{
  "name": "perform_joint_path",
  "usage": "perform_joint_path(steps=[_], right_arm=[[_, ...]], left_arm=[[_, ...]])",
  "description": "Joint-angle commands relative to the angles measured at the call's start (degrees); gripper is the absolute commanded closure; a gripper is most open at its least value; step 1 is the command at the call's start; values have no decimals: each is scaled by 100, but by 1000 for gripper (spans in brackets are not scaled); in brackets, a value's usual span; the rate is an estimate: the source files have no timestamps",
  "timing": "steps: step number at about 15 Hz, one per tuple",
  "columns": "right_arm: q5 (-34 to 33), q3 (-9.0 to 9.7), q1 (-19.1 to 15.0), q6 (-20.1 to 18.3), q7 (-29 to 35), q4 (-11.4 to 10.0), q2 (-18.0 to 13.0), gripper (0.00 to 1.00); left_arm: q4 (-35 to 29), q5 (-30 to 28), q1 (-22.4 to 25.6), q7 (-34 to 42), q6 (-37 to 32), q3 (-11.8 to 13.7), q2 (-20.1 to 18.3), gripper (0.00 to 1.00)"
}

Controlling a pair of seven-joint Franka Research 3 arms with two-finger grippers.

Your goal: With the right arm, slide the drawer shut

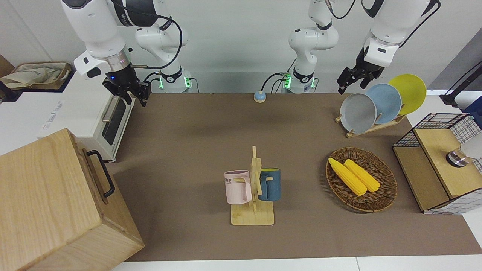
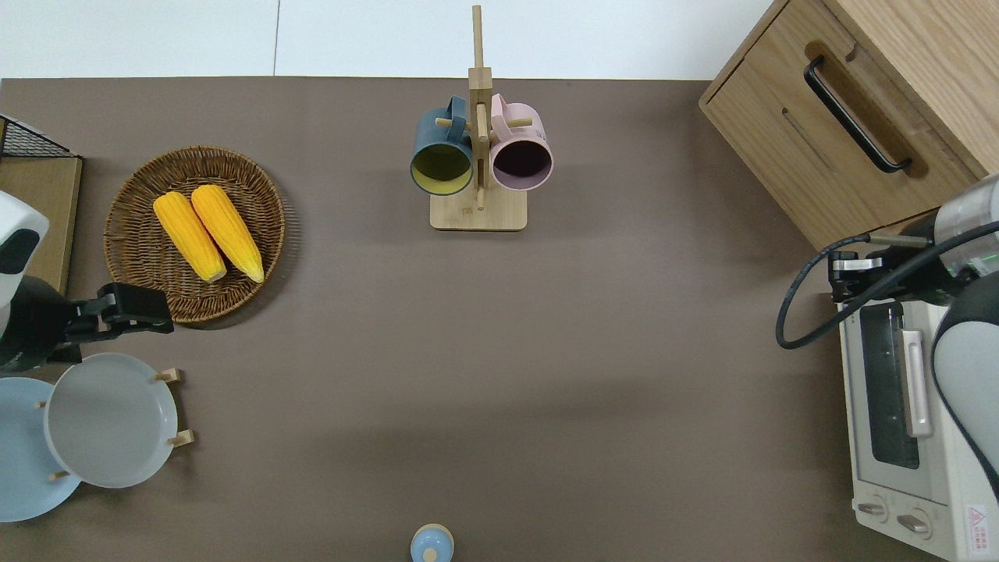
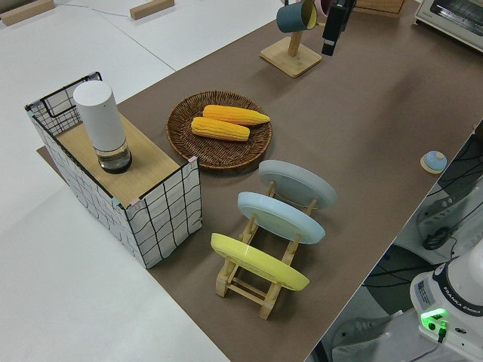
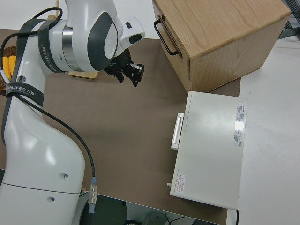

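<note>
The right gripper (image 2: 839, 275) is raised, empty, over the surface (image 2: 499, 375) beside the toaster oven (image 2: 897, 406); its fingers are partly spread. The drawer (image 2: 827, 144) lies farther from the robots than the right gripper, apart from it, appearing flush with its box. Its handle (image 2: 855, 113) runs diagonally. The left arm is parked.

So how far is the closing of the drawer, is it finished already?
It looks finished. Done: the drawer sits flush in the wooden box, with no gap showing at its front. In hand: nothing; the right gripper is clear of the handle, over the table beside the toaster oven. Left: nothing visible. The left arm is parked.
</note>
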Motion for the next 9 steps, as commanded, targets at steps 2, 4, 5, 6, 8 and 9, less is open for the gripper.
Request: perform_joint_path(steps=[2,4,5,6,8,9], right_arm=[[174,-29,-30,-202,-112,337,27,19],[174,-20,-12,-229,-190,478,71,17],[183,-12,5,-229,-200,496,71,17],[183,6,40,-229,-209,496,62,17],[156,32,58,-229,-383,496,71,17],[148,41,67,-229,-411,496,71,17]], left_arm=[[21,-5,-1,42,-89,24,-47,7],[21,-5,-1,42,-97,24,-47,7],[21,-5,-1,42,-97,24,-47,7],[21,-5,-1,42,-89,24,-47,7],[21,-5,-1,42,-89,24,-47,7],[21,-5,-1,42,-89,24,-47,7]])
